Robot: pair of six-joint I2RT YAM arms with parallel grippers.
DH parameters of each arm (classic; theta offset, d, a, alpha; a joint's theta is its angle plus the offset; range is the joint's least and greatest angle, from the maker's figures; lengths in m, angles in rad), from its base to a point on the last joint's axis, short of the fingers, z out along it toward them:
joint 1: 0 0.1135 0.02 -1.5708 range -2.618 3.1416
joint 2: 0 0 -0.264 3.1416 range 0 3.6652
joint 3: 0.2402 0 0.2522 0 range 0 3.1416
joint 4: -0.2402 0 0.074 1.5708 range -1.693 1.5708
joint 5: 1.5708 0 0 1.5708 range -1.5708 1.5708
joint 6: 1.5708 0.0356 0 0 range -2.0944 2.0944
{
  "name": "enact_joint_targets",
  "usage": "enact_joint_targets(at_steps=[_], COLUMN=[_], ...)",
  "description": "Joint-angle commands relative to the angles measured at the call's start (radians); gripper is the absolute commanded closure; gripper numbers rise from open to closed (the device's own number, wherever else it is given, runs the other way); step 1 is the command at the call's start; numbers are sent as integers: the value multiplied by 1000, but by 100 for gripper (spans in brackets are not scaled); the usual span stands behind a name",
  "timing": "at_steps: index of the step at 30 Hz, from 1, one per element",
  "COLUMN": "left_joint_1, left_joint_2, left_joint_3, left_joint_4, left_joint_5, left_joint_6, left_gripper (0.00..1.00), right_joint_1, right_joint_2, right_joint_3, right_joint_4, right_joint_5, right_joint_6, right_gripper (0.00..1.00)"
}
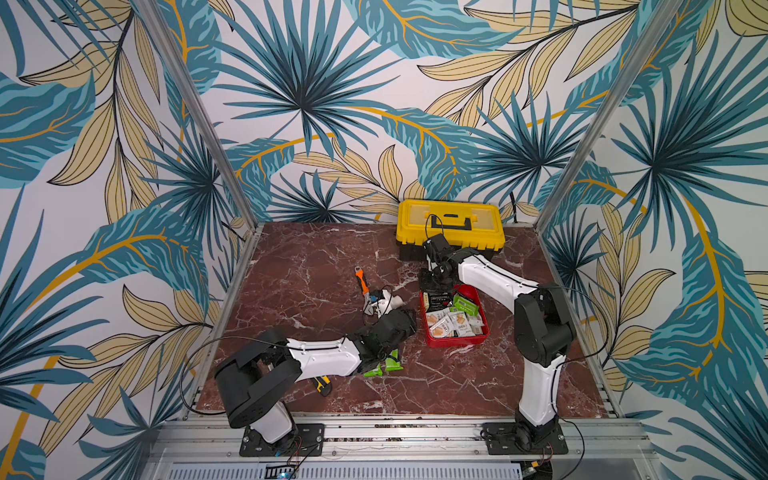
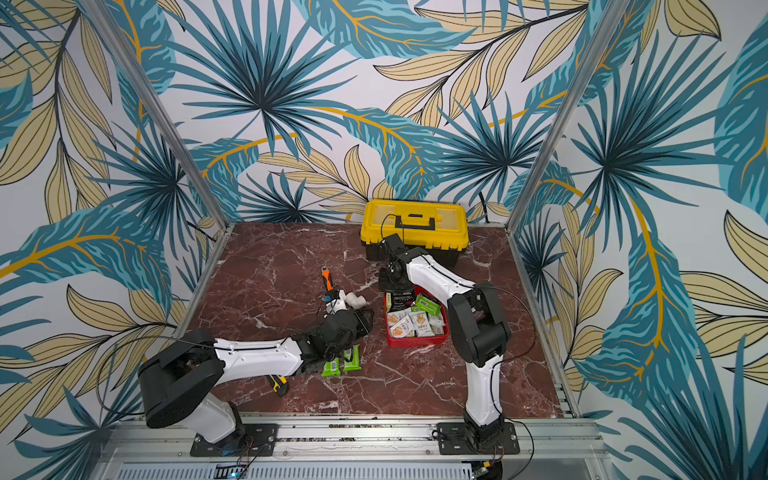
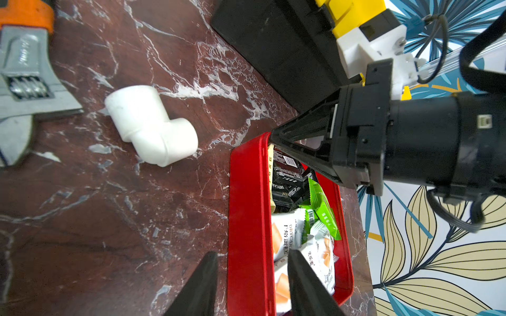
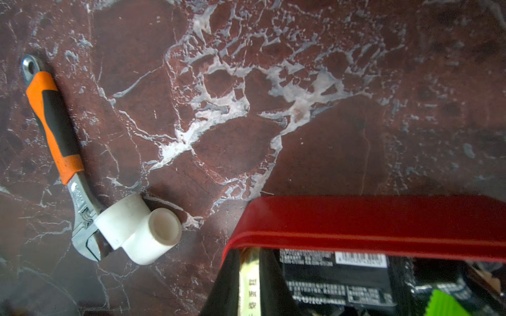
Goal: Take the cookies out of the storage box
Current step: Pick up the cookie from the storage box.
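The storage box (image 1: pixel 455 343) is a shallow red tray right of the table's middle, also in a top view (image 2: pixel 415 341). Several cookies (image 1: pixel 453 324) lie in it: white, green and black packets. My right gripper (image 4: pixel 249 262) reaches down into the tray's far left corner, shut on a cream packet (image 4: pixel 249 287) standing on edge. In a top view the right gripper (image 1: pixel 430 295) hangs over that corner. My left gripper (image 3: pixel 252 254) is open and empty, just left of the tray (image 3: pixel 246 219), with the tray's wall showing beyond its fingers. Two green packets (image 1: pixel 384 365) lie on the table under the left arm.
A yellow-and-black toolbox (image 1: pixel 451 226) stands at the back, just behind the right gripper. An orange-handled wrench (image 1: pixel 361 282) and a white pipe elbow (image 1: pixel 388 299) lie left of the tray. A yellow utility knife (image 1: pixel 322 384) pokes out from under the left arm.
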Motion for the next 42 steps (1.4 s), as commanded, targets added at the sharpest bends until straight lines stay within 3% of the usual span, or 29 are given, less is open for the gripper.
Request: enact_joint_targets(at_steps=[1, 14, 19, 33, 42], left_joint_1=[2, 3, 2, 2, 2], left_joint_2=[-30, -32, -28, -32, -41], left_joint_3=[-23, -27, -29, -39, -50], left_joint_4=[11, 17, 23, 33, 32], left_joint_5=[-16, -17, -19, -19, -24], left_joint_6=[13, 10, 8, 5, 4], left_gripper=[54, 54, 55, 55, 55], right_joint_1=[-1, 1, 2, 2, 2], right_joint_2=[30, 1, -54, -42, -13], right_joint_3=[-18, -49, -110, -129, -111], right_joint_4=[-33, -6, 62, 108, 109], right_joint_5=[31, 25, 34, -2, -20], right_joint_6=[-1, -12, -15, -8, -10], right_gripper=[81, 77, 69, 72, 85])
